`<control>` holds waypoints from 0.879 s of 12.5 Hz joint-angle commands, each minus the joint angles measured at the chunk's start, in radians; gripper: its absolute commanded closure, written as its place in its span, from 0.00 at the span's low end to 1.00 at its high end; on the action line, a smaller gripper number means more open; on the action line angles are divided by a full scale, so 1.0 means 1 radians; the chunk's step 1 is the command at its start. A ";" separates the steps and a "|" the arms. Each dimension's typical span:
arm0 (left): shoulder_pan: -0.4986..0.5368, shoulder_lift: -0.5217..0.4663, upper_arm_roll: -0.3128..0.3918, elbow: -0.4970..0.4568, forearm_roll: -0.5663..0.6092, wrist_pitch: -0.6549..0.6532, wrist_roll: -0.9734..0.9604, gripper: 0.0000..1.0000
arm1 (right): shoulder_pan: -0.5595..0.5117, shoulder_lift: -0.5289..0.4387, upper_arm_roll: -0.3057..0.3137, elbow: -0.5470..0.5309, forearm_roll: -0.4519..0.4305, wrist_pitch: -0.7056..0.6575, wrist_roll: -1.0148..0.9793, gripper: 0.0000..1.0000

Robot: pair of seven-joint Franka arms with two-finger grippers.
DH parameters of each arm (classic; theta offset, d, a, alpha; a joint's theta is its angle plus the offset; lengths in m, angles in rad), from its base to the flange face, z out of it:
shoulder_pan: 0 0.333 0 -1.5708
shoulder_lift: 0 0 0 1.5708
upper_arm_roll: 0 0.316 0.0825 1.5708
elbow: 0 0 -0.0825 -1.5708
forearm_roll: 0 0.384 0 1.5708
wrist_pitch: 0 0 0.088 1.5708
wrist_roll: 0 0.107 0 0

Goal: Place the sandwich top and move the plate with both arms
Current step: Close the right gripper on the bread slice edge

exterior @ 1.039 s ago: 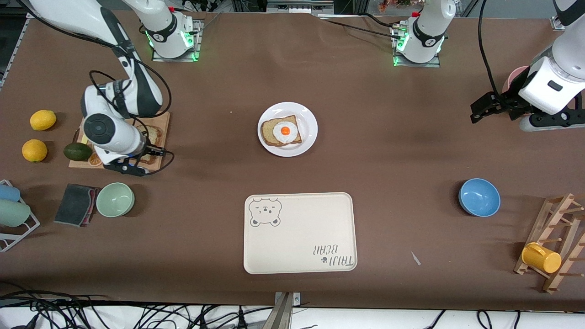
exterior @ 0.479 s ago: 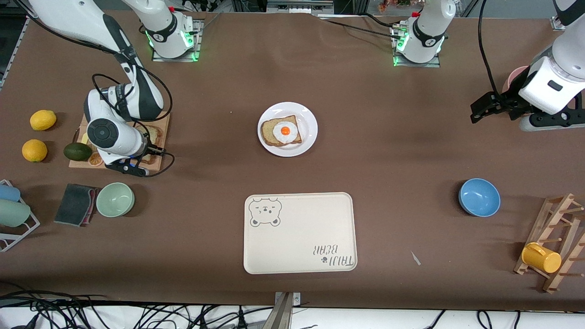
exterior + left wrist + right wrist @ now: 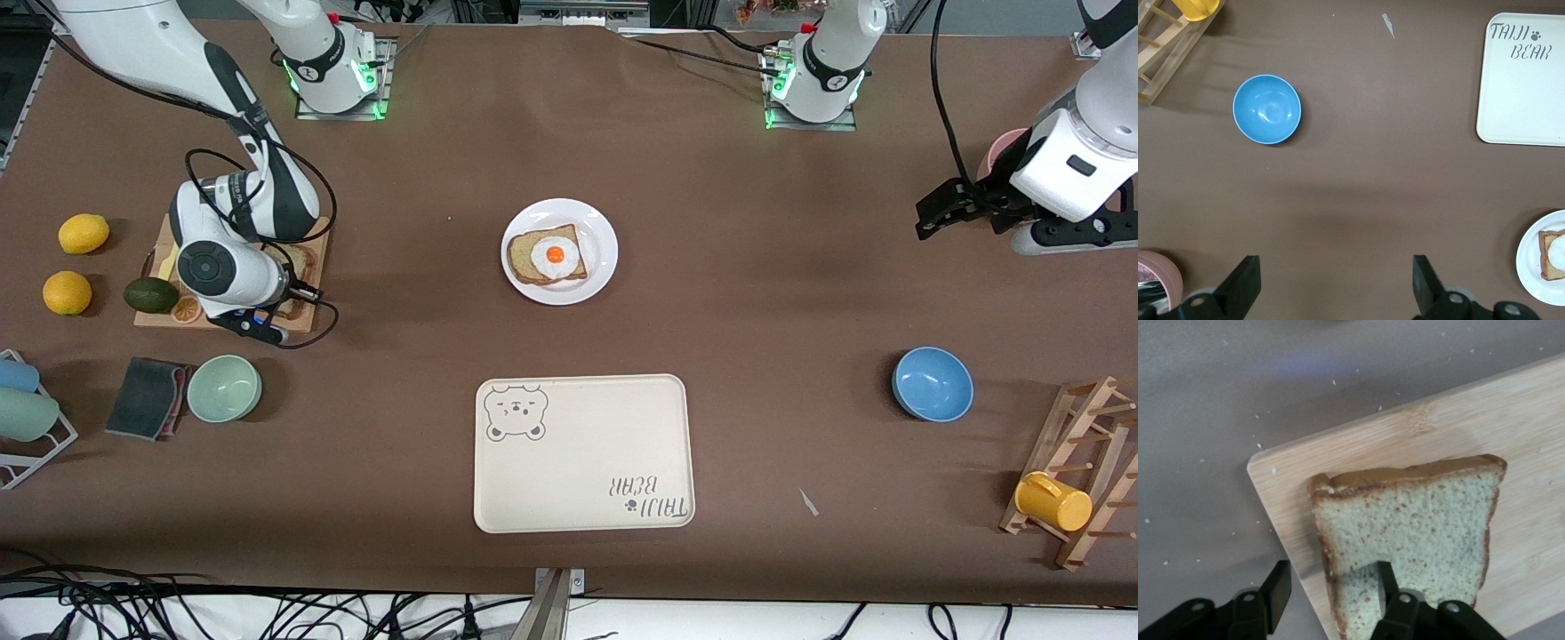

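Right gripper (image 3: pixel 1331 593): at the board's (image 3: pixel 1418 447) corner, fingers spread astride the bread's (image 3: pixel 1411 520) edge, not pinching.
Left gripper (image 3: pixel 1331 287): waits over the table's (image 3: pixel 756 293) end, fingers spread.
Plate (image 3: pixel 603 233): mid-table.

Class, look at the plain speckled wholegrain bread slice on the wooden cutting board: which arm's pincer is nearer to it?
Right. The right pincer is at the bread slice, one finger over it. The left pincer hangs open over bare table at the left arm's end.
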 commanded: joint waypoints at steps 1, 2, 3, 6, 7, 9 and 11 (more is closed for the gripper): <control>0.002 0.009 0.000 0.029 -0.024 -0.025 0.003 0.00 | -0.002 -0.013 -0.001 -0.017 -0.022 0.004 0.027 0.41; 0.002 0.009 0.000 0.029 -0.024 -0.025 0.003 0.00 | -0.002 -0.010 -0.001 -0.018 -0.022 0.004 0.037 0.42; 0.002 0.009 0.000 0.029 -0.024 -0.025 0.003 0.00 | 0.000 -0.010 -0.001 -0.018 -0.022 0.006 0.041 0.43; 0.001 0.009 0.000 0.029 -0.024 -0.025 0.003 0.00 | 0.000 -0.010 -0.001 -0.018 -0.023 0.004 0.041 0.51; 0.002 0.009 0.000 0.029 -0.024 -0.025 0.003 0.00 | 0.000 -0.008 -0.001 -0.018 -0.023 0.004 0.040 0.56; 0.001 0.010 0.000 0.029 -0.024 -0.025 0.003 0.00 | 0.000 -0.010 -0.001 -0.018 -0.025 0.004 0.037 0.57; 0.001 0.009 0.000 0.029 -0.024 -0.025 0.003 0.00 | -0.002 -0.004 -0.002 -0.018 -0.025 0.004 0.035 0.57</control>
